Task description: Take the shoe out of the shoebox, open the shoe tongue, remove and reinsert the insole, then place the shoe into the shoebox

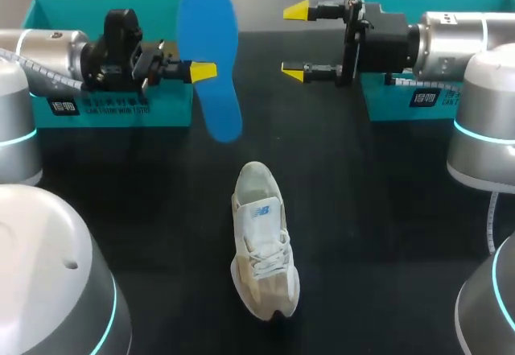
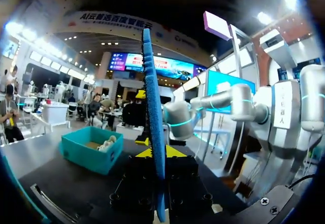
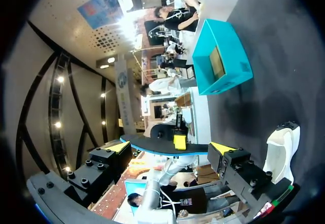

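A blue insole (image 1: 211, 57) hangs upright above the table's far side, and my left gripper (image 1: 203, 72) is shut on its edge. The left wrist view has the insole (image 2: 155, 132) edge-on between the yellow tips of that gripper (image 2: 152, 152). My right gripper (image 1: 296, 41) faces the insole from the right, open and empty, a short way off. From the right wrist the insole (image 3: 147, 144) lies across the gap ahead of the open right gripper (image 3: 170, 148). The white and cream shoe (image 1: 261, 242) lies on the black table near the middle, also seen beside the right fingers as the shoe (image 3: 282, 148).
A teal shoebox (image 1: 113, 101) stands at the back left behind my left arm, and a second teal box (image 1: 402, 97) at the back right under my right arm. The second box (image 2: 91, 150) holds something pale.
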